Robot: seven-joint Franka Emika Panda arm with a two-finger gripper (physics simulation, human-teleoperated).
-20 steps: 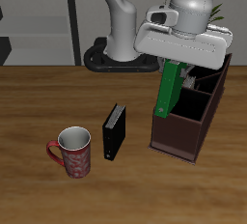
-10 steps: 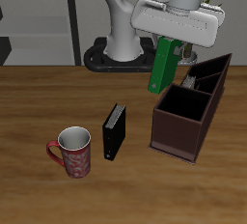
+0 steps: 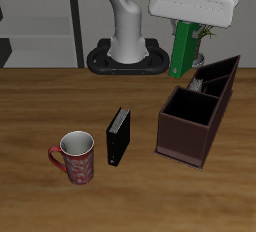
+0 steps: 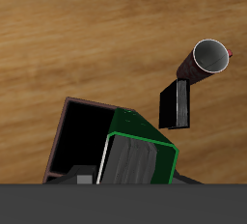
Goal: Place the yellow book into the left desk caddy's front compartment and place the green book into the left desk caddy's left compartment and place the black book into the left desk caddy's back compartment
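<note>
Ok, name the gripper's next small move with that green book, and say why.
Probably carry it further up and back, away from the left desk caddy. The gripper holds the green book upright, high above the table behind the caddy, no longer over any compartment.

wooden table [image 3: 40, 106], grey shelving [image 3: 40, 16] behind, pale wall.

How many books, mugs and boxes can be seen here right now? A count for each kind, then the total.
Books: 3, the green book held up in the gripper, the black book standing on the table, and a book in the back compartment of the caddy.
Mugs: 1, the red mug.
Boxes: 1, the left desk caddy.
Total: 5.
</note>
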